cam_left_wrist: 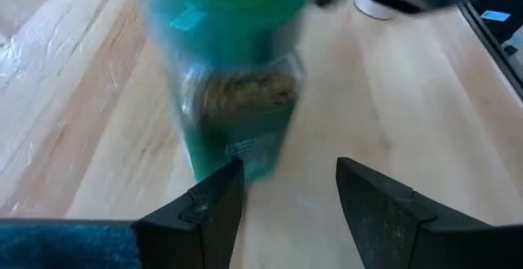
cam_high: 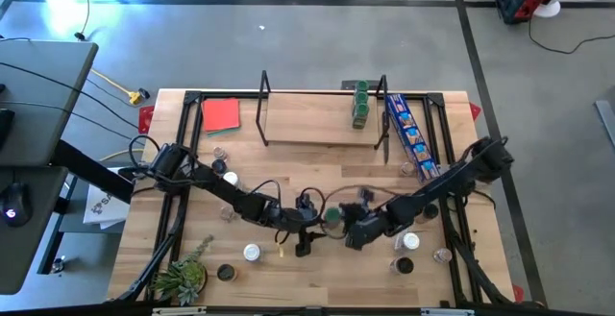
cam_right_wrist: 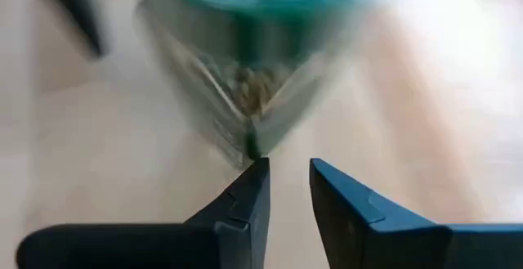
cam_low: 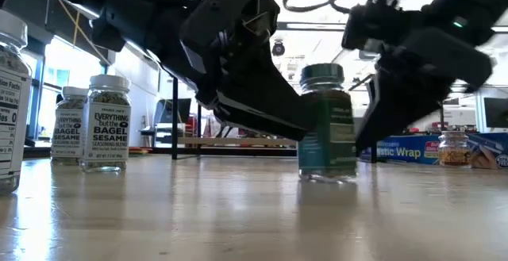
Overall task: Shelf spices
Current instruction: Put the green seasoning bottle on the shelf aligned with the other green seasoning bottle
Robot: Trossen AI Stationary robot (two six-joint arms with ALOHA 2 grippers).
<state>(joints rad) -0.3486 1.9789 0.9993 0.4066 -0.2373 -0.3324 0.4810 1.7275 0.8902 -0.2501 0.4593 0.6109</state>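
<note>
A green-lidded spice jar (cam_high: 332,217) (cam_low: 327,122) stands upright on its base on the wooden table, between my two grippers. My left gripper (cam_high: 304,242) (cam_left_wrist: 290,183) is open on the jar's left, with the jar (cam_left_wrist: 237,81) just ahead of its fingers. My right gripper (cam_high: 354,237) (cam_right_wrist: 288,171) is on the jar's right, open by a narrow gap and slanting down, with the jar (cam_right_wrist: 253,65) close ahead. The shelf (cam_high: 322,132) stands at the far middle with two green jars (cam_high: 360,105) on it. My left gripper has one fingertip (cam_left_wrist: 229,179) right beside the jar's lower side (cam_left_wrist: 245,150); I cannot tell whether it touches. My right gripper has a fingertip (cam_right_wrist: 255,175) close under the jar's lower edge (cam_right_wrist: 249,142); I cannot tell whether it touches.
Loose spice jars stand at the near left (cam_high: 252,252) (cam_low: 105,122) and near right (cam_high: 411,242). A small plant (cam_high: 183,278) is at the near left corner. A blue box (cam_high: 413,138) lies right of the shelf. A red flat thing (cam_high: 221,114) is at the far left.
</note>
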